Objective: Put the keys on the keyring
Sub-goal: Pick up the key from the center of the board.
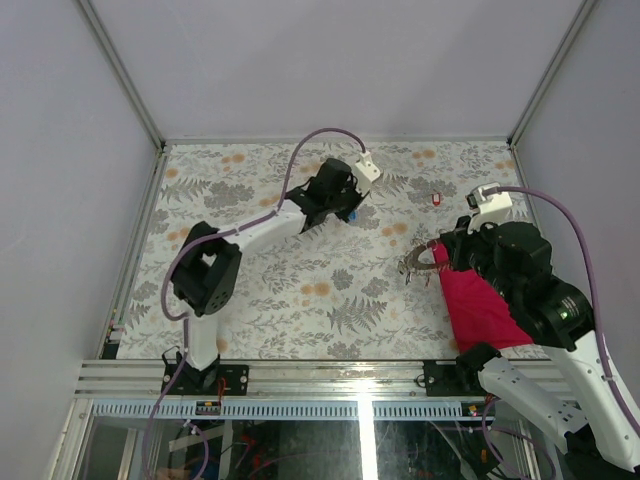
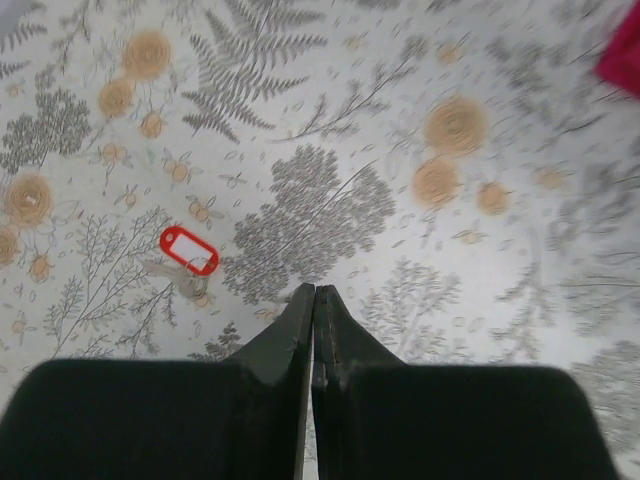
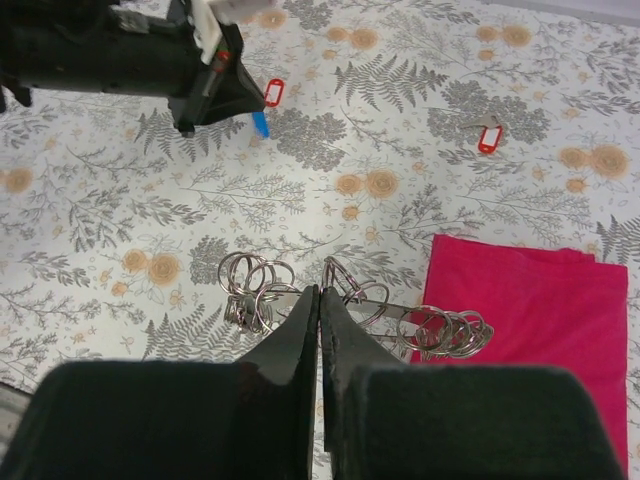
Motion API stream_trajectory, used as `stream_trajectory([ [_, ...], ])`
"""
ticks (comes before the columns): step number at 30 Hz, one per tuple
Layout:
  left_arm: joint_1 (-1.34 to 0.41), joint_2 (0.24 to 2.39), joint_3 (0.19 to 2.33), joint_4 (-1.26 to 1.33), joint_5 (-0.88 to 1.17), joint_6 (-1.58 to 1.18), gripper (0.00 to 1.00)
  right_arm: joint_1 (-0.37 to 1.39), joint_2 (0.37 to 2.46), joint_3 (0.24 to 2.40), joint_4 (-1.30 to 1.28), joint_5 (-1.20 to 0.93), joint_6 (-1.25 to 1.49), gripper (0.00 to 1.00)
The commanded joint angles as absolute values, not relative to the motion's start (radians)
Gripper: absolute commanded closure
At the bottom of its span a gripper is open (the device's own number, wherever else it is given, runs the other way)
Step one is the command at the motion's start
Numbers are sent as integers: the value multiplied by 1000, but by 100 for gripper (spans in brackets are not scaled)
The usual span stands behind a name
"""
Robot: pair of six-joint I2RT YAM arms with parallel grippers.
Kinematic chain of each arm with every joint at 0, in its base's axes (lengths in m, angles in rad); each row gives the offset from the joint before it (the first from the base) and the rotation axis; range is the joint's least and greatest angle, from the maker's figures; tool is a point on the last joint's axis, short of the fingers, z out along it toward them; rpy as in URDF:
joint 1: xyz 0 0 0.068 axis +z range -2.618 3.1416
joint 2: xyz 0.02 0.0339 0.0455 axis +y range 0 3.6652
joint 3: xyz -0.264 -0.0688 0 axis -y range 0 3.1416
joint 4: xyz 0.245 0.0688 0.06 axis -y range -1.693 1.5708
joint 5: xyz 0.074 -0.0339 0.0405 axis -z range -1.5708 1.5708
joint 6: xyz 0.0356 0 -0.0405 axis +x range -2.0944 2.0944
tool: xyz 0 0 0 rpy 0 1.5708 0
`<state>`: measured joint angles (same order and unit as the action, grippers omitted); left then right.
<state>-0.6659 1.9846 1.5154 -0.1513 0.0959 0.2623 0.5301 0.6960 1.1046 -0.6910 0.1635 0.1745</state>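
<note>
1. Top external view: we see two robot arms over a floral-print tabletop (image 1: 250, 290). The left end effector (image 1: 348, 208) reaches toward the middle, and the right end effector (image 1: 437, 252) sits toward the right side.
2. We see the right end effector clenched. Its two dark fingers are pressed together on the keyring (image 3: 350, 310), a floppy string of grey metal rings.
3. In the right wrist view, loops of the keyring spread out on both sides of those fingertips. The loops to the left lie over bare tabletop. The loops to the right overlap the edge of a red cloth (image 3: 540, 310), which lies flat just right of the right end effector.
4. We see the left end effector clenched as well. In the left wrist view its fingers meet with only a thin slit between them, and we see nothing held there.
5. A red key tag (image 2: 188, 250) lies flat on the tabletop, ahead and to the left of the left fingertips, near but apart. A small pale grey piece lies against it, too blurred for us to name.
6. A blue key tag (image 3: 260, 125) sits just beside the tip of the left end effector. We cannot tell whether it touches the fingers.
7. A second red key tag (image 3: 489, 140) lies on the tabletop beyond the right end effector, well apart from both end effectors.
</note>
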Motion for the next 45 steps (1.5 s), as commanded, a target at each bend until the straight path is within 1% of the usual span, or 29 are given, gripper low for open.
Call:
stream_trajectory([
  [1, -658, 1862, 1428, 6, 229, 123, 100, 527, 703, 1105, -574, 81, 150, 100],
  [6, -658, 1716, 1269, 154, 339, -44, 100, 527, 753, 1116, -560, -121, 83, 100],
  [10, -659, 1572, 1141, 256, 359, -135, 100, 527, 768, 1111, -537, -210, 52, 100],
  [13, -658, 1471, 1063, 289, 491, -71, 100, 528, 774, 1096, -488, -248, 51, 100],
  [17, -653, 1324, 965, 309, 702, 126, 100, 527, 793, 1086, -425, -312, 61, 100],
  [19, -650, 1255, 899, 355, 721, 178, 100, 528, 800, 1069, -384, -353, 67, 100],
  [22, -611, 1188, 869, 377, 773, 165, 100, 528, 803, 1012, -298, -469, 50, 100],
  [24, -562, 1160, 846, 426, 859, 141, 100, 527, 806, 1003, -271, -519, 53, 100],
  [27, -487, 1129, 795, 588, 925, 27, 100, 528, 813, 1009, -240, -633, 25, 100],
  [31, -409, 1158, 841, 676, 1041, -94, 100, 528, 823, 1006, -186, -710, 24, 100],
  [34, -396, 1172, 862, 773, 1147, -130, 100, 527, 834, 1015, -167, -760, 12, 100],
  [36, -395, 1161, 853, 861, 1170, -155, 100, 528, 826, 1006, -144, -774, -1, 100],
  [41, -398, 1151, 877, 907, 1275, -165, 100, 528, 778, 934, -8, -776, 7, 100],
  [45, -402, 1141, 884, 921, 1281, -175, 100, 528, 801, 973, -9, -806, 11, 100],
])
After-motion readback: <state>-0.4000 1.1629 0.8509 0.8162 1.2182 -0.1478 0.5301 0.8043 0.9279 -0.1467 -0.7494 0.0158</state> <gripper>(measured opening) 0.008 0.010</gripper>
